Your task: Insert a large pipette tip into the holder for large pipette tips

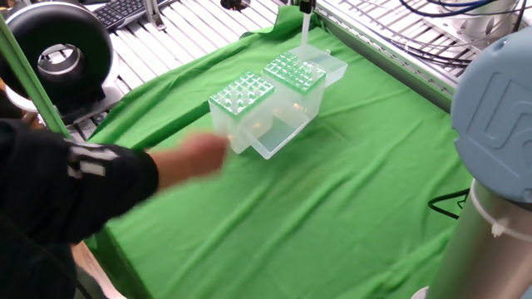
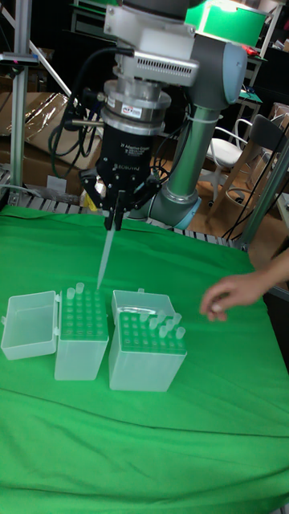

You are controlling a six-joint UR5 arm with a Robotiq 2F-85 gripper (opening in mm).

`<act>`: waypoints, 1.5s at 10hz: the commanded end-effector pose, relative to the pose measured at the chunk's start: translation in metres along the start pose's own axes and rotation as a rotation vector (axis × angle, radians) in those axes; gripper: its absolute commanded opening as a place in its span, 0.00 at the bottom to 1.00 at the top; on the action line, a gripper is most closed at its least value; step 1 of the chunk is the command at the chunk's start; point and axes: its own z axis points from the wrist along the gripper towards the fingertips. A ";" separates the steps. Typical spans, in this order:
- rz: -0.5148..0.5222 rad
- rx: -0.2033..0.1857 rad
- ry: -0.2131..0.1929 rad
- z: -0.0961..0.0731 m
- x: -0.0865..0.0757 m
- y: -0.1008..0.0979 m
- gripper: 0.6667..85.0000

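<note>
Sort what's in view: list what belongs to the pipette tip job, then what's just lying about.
Job:
- gripper, shut on the large pipette tip
- holder for large pipette tips, lid open

Lying about:
- second tip box
- person's hand over the green cloth
- keyboard
- tape roll

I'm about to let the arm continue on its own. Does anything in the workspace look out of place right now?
Yes: a person's hand reaches over the green cloth, close to the two tip boxes. Meanwhile the gripper holds the large pipette tip tilted just above the holder for large pipette tips. The boxes stand upright; nothing looks spilled.
</note>
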 end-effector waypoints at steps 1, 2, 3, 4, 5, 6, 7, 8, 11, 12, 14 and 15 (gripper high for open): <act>-0.010 -0.006 -0.021 0.009 -0.009 -0.001 0.00; -0.012 -0.009 -0.024 0.010 -0.009 -0.001 0.00; -0.010 -0.012 -0.028 0.012 -0.008 -0.001 0.00; -0.008 -0.012 -0.031 0.015 -0.006 0.000 0.00; -0.008 -0.011 -0.034 0.016 -0.005 -0.001 0.00; -0.008 -0.016 -0.035 0.017 -0.004 0.000 0.00; -0.005 -0.016 -0.039 0.020 -0.002 0.001 0.00; -0.004 -0.015 -0.042 0.021 0.000 0.002 0.00; 0.001 -0.014 -0.040 0.021 0.004 0.004 0.00; 0.001 -0.011 -0.047 0.023 0.003 0.003 0.00; -0.002 -0.010 -0.053 0.027 0.003 0.002 0.00; -0.002 -0.010 -0.054 0.028 0.003 0.002 0.00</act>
